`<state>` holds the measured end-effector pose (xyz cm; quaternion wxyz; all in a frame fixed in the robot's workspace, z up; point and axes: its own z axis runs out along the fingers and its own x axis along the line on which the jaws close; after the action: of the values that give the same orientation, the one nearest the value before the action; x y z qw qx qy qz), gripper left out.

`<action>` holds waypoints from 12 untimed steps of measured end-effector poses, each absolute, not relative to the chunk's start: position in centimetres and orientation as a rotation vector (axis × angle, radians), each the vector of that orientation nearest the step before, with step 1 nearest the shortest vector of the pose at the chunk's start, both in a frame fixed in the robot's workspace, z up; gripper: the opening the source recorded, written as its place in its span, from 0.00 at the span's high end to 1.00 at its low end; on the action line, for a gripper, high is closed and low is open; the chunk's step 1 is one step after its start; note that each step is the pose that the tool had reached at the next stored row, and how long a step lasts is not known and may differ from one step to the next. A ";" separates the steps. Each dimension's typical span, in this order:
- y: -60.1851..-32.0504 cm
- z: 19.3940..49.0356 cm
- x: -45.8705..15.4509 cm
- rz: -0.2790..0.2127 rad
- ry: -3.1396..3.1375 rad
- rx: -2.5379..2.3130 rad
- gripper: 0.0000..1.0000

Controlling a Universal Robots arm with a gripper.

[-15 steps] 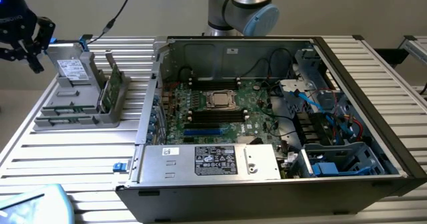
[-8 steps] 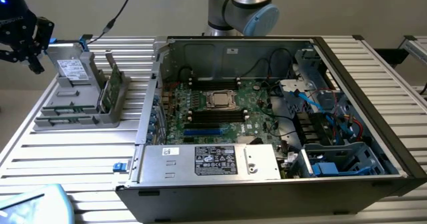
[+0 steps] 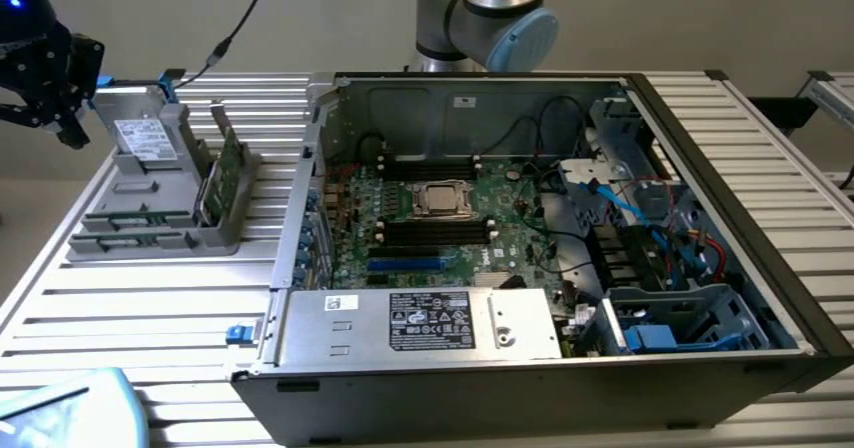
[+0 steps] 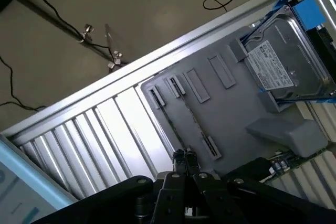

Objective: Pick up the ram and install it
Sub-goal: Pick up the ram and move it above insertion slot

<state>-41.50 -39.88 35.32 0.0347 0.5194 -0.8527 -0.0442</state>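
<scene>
A grey holder (image 3: 147, 230) (image 4: 226, 114) stands on the slatted table at the exterior view's left. The ram (image 4: 184, 123) looks like a thin strip standing on edge in one of the holder's slots, between two clips. My black gripper (image 3: 67, 128) (image 4: 184, 157) hovers above the holder's outer end, over the ram's slot. Its fingertips are pressed together with nothing between them. The open computer case (image 3: 334, 118) lies to the exterior view's right, and its motherboard shows dark memory slots (image 3: 430, 233) beside the processor (image 3: 438, 200).
A silver hard drive with blue tabs (image 3: 140, 138) (image 4: 283, 66) and a broader green card (image 3: 227, 173) also stand in the holder. The power supply (image 3: 427, 323) sits at the case's near edge. Cables hang past the table's far edge.
</scene>
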 end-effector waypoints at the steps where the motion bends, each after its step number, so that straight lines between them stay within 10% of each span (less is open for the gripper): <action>1: -39.9 35.3 -41.5 -0.138 -2.607 1.620 0.89; 12: -39.9 35.1 -41.5 -0.155 -2.432 1.876 0.89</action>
<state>-41.50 -39.88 35.06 0.0331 0.6097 -0.7904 -0.0504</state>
